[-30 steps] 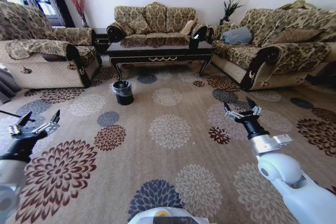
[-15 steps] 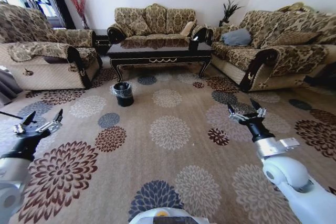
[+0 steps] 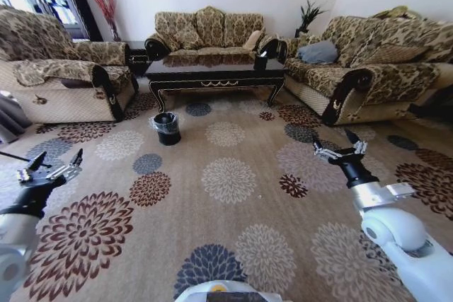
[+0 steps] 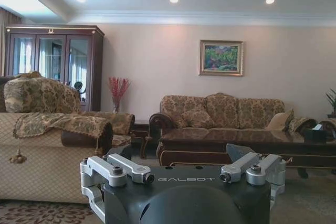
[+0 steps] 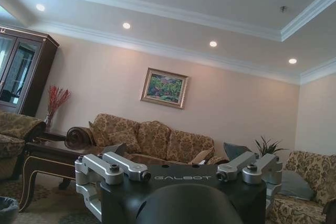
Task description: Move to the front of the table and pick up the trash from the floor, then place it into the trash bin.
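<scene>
The table (image 3: 212,70) is long, dark and glossy, and stands far ahead in front of the middle sofa; it also crosses the left wrist view (image 4: 247,149). The trash bin (image 3: 167,127), black with a clear bag over its rim, sits on the carpet just before the table's left end. I cannot make out the trash on the patterned carpet. My left gripper (image 3: 51,165) hovers open low at the left, holding nothing. My right gripper (image 3: 340,148) hovers open at the right over the carpet, also with nothing in it. Both are far short of the bin and table.
Patterned sofas flank the route: one at the left (image 3: 64,76), one at the right (image 3: 368,68), one behind the table (image 3: 209,26). A wide stretch of flowered carpet (image 3: 226,175) lies between me and the table. A dark cabinet (image 4: 52,61) stands at the back left.
The right gripper has drifted rightward and a little lower in the head view. The room has shifted only slightly with the camera. Both grippers stay open.
</scene>
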Available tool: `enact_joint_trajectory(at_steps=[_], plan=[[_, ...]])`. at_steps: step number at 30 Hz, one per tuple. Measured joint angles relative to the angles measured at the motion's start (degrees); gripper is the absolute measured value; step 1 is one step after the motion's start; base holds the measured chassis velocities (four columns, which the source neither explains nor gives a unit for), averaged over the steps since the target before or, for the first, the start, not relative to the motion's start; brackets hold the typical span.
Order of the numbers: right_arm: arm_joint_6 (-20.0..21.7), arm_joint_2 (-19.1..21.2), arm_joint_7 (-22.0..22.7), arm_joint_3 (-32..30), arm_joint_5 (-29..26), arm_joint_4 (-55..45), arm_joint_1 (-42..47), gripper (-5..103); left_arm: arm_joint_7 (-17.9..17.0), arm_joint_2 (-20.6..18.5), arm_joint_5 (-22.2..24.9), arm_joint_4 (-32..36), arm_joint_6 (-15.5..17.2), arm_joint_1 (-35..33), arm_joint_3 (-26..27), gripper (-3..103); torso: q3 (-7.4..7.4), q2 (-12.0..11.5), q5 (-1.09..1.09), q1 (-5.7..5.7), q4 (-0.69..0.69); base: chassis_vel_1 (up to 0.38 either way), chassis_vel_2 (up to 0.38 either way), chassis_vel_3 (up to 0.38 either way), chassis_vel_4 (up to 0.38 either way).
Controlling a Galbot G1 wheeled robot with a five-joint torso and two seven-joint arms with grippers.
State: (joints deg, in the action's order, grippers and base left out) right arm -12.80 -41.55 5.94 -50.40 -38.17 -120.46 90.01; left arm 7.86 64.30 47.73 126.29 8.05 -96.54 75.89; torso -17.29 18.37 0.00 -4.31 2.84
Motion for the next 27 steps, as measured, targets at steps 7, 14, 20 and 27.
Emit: enact_joint_trajectory(at_steps=[7, 14, 20, 27], plan=[[-0.1, -1.45, -0.17, 0.58, -0.76, 0.53, -1.41, 100, -0.19, 1.04, -0.23, 0.23, 0.21, -1.14, 0.3, 100, -0.92, 1.42, 0.0, -0.48, 0.0, 0.0, 0.0, 0.0, 0.0], [0.15, -3.16, 1.51, 0.23, 0.54, 2.76, -3.01, 100, -0.34, 1.71, -0.88, -0.33, 0.51, -0.85, 0.09, 100, -2.14, 3.12, 0.01, -0.98, -0.01, 0.0, 0.0, 0.0, 0.0], [0.9, -4.95, 5.48, -2.39, 1.56, 2.98, -2.33, 100, -1.56, 1.25, -0.85, -1.59, 1.46, 0.7, 0.01, 100, -2.93, 4.4, 0.0, -1.47, 0.0, 0.0, 0.0, 0.0, 0.0], [1.85, -6.44, 7.73, -6.35, 4.05, 2.75, -0.5, 100, -1.88, 0.84, -0.57, -0.31, 2.49, 2.11, 0.19, 100, -4.04, 6.15, 0.01, -2.11, 0.0, 0.0, 0.0, 0.0, 0.0]])
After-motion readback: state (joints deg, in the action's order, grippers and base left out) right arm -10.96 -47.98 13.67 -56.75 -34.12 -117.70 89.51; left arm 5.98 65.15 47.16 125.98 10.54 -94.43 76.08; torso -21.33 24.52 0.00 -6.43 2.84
